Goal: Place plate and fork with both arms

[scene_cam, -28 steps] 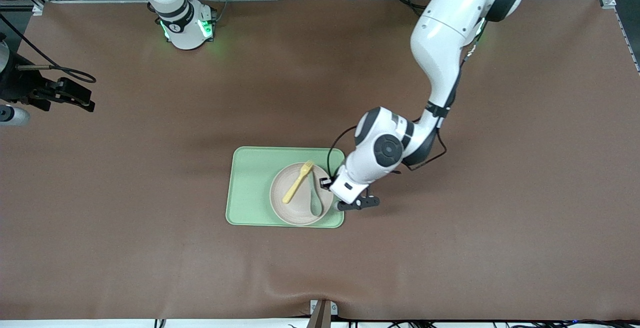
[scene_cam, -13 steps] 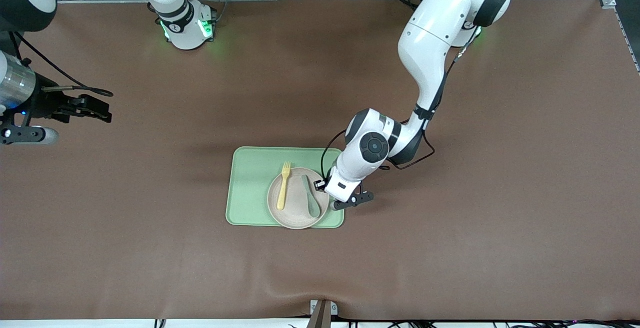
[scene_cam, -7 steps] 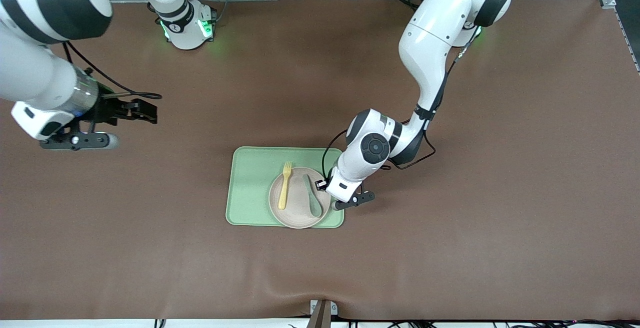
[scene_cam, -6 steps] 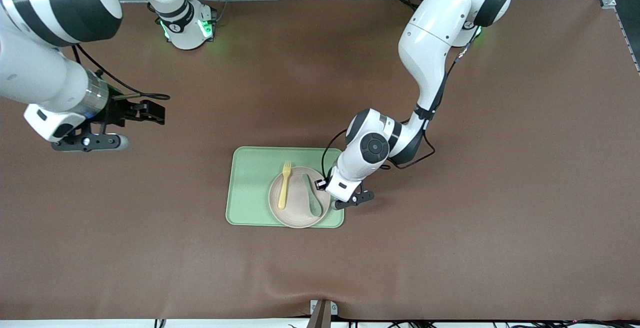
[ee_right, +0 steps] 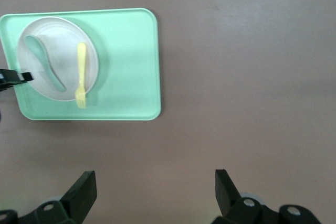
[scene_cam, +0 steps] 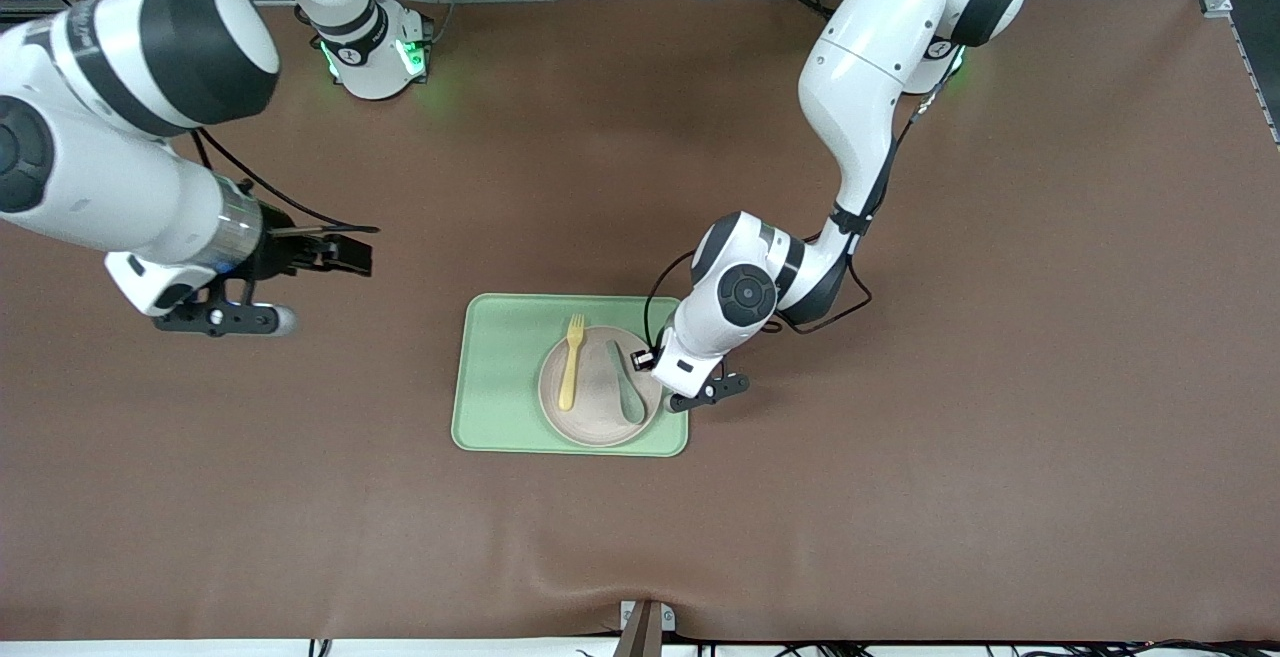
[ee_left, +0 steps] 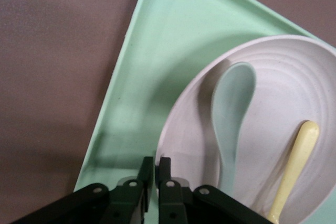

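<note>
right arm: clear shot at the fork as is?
Probably yes. The right gripper hangs open over bare table toward its own end; the fork lies uncovered on the plate, on the side away from the left gripper at the rim.

Beige plate (scene_cam: 598,407) on green tray (scene_cam: 500,377), yellow fork (scene_cam: 571,363) across it

Your right gripper (scene_cam: 345,255) has swung in from the table's edge toward the tray (scene_cam: 500,377). The plate (scene_cam: 598,417), fork (scene_cam: 571,363) and spoon (scene_cam: 627,383) have rotated; your left gripper's (ee_left: 156,174) pinch on the rim has loosened.
</note>
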You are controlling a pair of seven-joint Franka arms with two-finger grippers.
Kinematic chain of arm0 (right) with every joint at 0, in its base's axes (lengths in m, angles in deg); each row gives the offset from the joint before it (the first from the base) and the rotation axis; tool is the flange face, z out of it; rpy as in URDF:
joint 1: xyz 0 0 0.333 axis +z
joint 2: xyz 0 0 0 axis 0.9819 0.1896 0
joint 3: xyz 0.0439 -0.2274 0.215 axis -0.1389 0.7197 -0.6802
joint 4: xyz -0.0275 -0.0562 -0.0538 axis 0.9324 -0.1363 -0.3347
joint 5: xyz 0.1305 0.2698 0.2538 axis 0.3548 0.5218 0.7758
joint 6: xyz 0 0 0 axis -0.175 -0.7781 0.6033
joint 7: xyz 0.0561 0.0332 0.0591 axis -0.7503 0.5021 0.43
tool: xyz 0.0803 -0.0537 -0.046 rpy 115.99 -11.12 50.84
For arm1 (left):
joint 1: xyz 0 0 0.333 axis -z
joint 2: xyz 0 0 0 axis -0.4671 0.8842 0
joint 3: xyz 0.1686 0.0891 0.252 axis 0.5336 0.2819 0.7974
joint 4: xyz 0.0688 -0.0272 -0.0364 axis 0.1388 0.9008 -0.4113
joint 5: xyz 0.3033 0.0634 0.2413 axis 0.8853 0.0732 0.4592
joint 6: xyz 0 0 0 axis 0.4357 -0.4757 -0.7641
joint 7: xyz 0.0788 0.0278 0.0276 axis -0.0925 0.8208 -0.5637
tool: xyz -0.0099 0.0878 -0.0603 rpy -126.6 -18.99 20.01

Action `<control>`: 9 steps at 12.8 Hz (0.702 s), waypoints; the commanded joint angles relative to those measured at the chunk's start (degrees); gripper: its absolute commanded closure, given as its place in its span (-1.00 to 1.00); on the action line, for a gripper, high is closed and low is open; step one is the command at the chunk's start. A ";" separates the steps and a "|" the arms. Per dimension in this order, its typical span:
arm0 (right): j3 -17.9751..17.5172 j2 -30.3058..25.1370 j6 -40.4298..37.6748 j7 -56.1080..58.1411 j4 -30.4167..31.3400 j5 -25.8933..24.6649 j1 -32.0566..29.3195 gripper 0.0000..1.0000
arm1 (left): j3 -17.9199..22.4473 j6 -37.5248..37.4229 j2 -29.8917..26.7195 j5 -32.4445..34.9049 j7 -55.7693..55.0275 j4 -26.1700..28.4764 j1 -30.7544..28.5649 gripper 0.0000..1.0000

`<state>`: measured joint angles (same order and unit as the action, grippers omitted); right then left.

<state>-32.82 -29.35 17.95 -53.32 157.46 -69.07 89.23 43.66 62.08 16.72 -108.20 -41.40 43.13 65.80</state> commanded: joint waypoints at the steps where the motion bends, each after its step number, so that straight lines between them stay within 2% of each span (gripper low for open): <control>1: 0.38 4.44 1.71 -1.67 -4.99 -1.17 3.02 -1.00 | 0.27 -3.31 -2.94 1.15 -1.05 1.77 -0.43 -0.99; 5: 0.20 9.00 9.44 -2.19 -5.87 -0.74 3.90 -1.00 | 1.23 -9.47 -9.08 4.30 -1.05 1.77 -1.91 -1.00; 9: 0.64 18.31 14.10 -10.96 -11.66 -1.44 10.13 -1.00 | 1.42 -21.23 -19.10 11.68 -0.52 2.03 -7.44 -1.00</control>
<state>-32.78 -17.02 31.22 -59.40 152.08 -69.56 96.08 45.36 45.31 3.47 -100.24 -41.44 42.73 60.61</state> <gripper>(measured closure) 0.000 0.000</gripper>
